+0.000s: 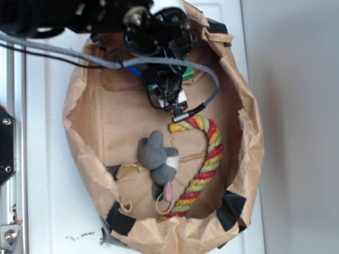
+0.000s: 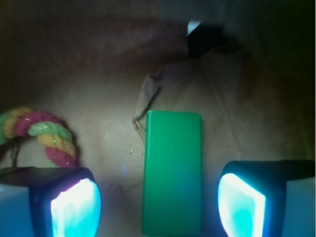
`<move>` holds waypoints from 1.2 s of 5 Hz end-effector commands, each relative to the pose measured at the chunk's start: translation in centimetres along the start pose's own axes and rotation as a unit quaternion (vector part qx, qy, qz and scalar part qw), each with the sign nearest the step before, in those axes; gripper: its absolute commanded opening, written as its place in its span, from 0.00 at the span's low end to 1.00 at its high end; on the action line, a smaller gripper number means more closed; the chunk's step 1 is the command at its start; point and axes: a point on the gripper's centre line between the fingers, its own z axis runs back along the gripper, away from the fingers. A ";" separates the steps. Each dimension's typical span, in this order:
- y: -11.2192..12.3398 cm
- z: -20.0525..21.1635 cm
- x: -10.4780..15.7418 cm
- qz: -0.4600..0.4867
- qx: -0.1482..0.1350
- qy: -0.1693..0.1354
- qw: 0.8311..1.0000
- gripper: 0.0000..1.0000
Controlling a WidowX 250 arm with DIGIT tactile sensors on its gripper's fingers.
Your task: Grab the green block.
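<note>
Exterior view: a brown paper bag (image 1: pixel 241 132), rolled down into a shallow bowl, lies on a white table (image 1: pixel 47 159). The arm (image 1: pixel 153 26) reaches in from the top, and the gripper (image 1: pixel 168 94) hangs over the bag's upper part. Only slivers of the green block (image 1: pixel 187 74) show, beside and under the gripper. A grey cable (image 1: pixel 214 84) loops past it. Just below the gripper starts the hook of a red-yellow-green rope cane (image 1: pixel 209 159), which curves down the bag's right side. A grey plush (image 1: pixel 159 161) lies left of the cane, near the bag's middle.

Wrist view: the block (image 2: pixel 172 173) lies flat on the bag floor, lengthwise between the 2 fingers (image 2: pixel 74 205), one on each side. The jaws are spread wide, with a gap between each pad and the block; nothing is grasped. The cane's hook (image 2: pixel 42 133) sits at left, near the left finger. A crumpled paper fold (image 2: pixel 148 94) rises just beyond the block's far end.
</note>
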 end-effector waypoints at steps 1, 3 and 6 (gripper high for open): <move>-1.0 -1.3 0.5 -0.030 0.015 -0.011 0.999 1.00; -2.5 -2.5 -1.4 -0.067 0.003 -0.001 0.998 0.84; -2.9 -0.8 -2.0 -0.083 -0.014 -0.018 0.996 0.00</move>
